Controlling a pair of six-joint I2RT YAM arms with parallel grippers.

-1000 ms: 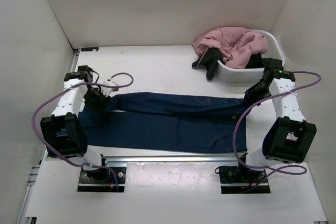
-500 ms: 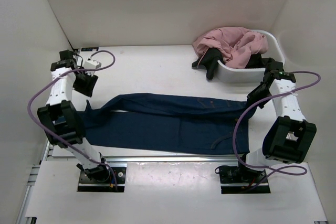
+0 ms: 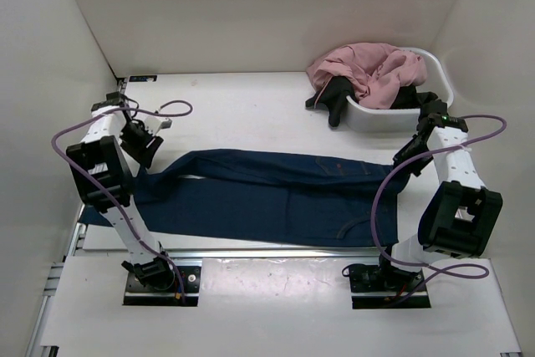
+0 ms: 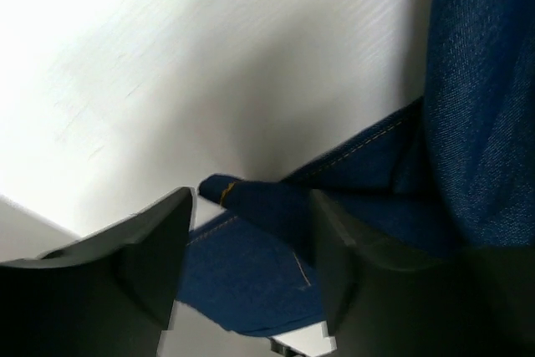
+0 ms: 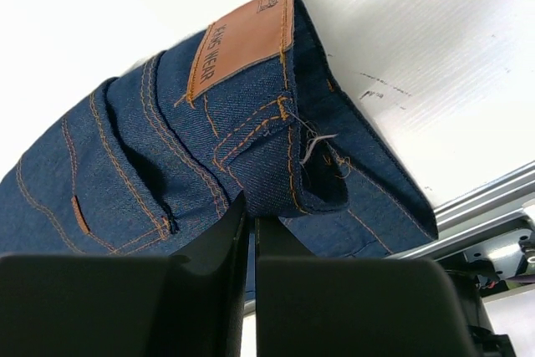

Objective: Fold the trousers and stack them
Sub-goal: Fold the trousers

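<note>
At the near edge, the aluminium rail (image 3: 276,252) carries both arm bases, and the near hem of the trousers (image 3: 267,198) lies just beside it. They are spread flat on the white table (image 3: 242,114), legs to the left and waist to the right. A looping purple cable (image 3: 380,198) crosses their right end from above, and the left arm covers part of the leg ends, so the cuffs cannot be fully traced from the top camera. In the right wrist view the right gripper (image 5: 251,211) has its jaws pressed almost together, only a thin slit between them, pinching the raised waistband. The exact spot of contact is hidden behind the fingers' own dark bulk. Above them stand the tan patch (image 5: 242,39) and, to the left, the orange-stitched back pocket (image 5: 92,181). The left gripper (image 4: 251,196) has its jaws wide apart, with nothing clamped. A folded cuff corner with orange stitching shows in the gap, and whether either finger touches it cannot be told, since that view is dark and cut off at the bottom. At the far right sits a white bin (image 3: 439,73), holding a pink garment (image 3: 368,68) that hides most of its inside. A black garment (image 3: 334,98) hangs over its left rim onto the table.
</note>
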